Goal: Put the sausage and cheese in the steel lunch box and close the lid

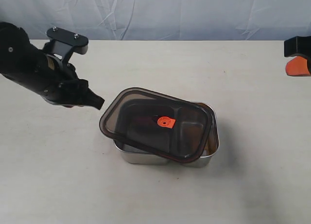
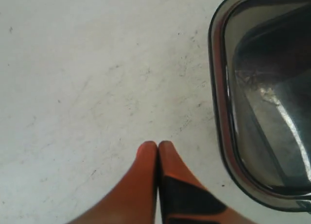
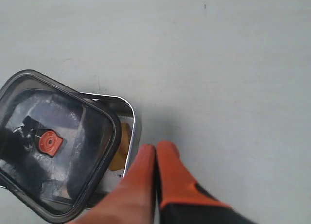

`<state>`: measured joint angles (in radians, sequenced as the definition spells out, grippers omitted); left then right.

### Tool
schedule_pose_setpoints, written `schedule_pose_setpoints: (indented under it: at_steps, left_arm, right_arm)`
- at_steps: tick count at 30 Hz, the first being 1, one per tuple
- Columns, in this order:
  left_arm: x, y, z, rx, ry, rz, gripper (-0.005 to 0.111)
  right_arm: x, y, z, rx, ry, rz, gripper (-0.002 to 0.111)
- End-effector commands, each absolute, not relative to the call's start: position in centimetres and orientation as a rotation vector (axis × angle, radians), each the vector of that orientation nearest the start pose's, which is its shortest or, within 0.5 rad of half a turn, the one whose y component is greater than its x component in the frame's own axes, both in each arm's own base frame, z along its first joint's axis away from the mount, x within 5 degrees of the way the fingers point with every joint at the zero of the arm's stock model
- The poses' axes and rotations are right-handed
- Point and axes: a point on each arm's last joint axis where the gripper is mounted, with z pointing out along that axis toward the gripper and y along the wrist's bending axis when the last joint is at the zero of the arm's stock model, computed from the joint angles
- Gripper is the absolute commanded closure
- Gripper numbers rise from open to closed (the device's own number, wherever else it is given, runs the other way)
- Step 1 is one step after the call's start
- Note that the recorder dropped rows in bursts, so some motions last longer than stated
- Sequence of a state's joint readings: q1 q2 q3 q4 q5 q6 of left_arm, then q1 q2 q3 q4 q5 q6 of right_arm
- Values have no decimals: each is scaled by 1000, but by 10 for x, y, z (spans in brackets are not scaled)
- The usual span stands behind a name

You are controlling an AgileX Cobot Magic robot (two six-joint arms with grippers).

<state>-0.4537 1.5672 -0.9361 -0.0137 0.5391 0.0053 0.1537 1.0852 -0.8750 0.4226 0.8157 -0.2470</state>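
The steel lunch box (image 1: 146,158) stands mid-table. The dark see-through lid (image 1: 126,107) with its orange valve (image 1: 165,121) lies askew on top, hanging over the box's left end and leaving a strip at the right end uncovered. In that strip the right wrist view shows the yellow-orange cheese (image 3: 121,146) inside the box (image 3: 137,124), under the lid's (image 3: 29,102) edge. A faint red shape under the lid may be the sausage (image 1: 144,119). My left gripper (image 1: 99,103) (image 2: 158,145) is shut and empty, just left of the lid (image 2: 218,88). My right gripper (image 3: 156,147) is shut and empty above the table, well to the right of the box.
The pale tabletop (image 1: 73,185) surrounds the box, and a wrinkled light cloth (image 1: 170,12) hangs behind it. Only a black and orange piece of the right arm (image 1: 297,56) shows at the exterior view's right edge.
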Motion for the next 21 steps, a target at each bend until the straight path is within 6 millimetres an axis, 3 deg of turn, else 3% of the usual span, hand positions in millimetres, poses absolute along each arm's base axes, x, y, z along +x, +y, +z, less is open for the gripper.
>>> schedule_pose_setpoints:
  at_steps: [1,6,21]
  left_arm:
    - [281,-138,192,589,2668,-159,106]
    - [285,-141,180,557,2693,-183,106]
    - [274,-161,180,641,2696,-287,107]
  right_arm:
    - [200,58,316,-257,2436,460,108]
    - [200,58,316,-262,2437,451,108]
    - [201,57,316,-262,2433,447,108]
